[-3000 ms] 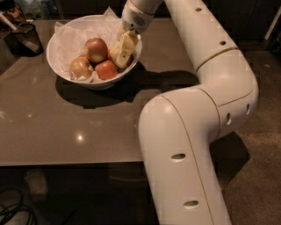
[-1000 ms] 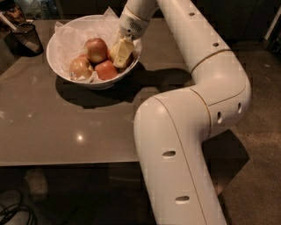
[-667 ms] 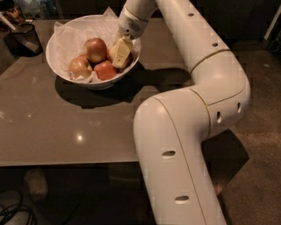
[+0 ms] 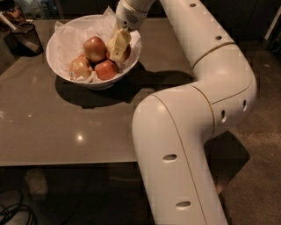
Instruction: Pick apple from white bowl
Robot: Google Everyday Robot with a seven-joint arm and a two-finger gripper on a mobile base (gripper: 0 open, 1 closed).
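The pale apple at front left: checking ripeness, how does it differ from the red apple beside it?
The pale yellow-green round apple has only a faint blush; the round red apple is red throughout. The pale one lies farther from the hand, which sits inside the white bowl at its right. Both rest on crumpled paper.

The arm is standing up from the lower centre of the view, bending sharply at the elbow and stretching away toward the upper left. The wrist is angling downward. The gripper is hanging at the arm's far end, pointing down and slightly left.
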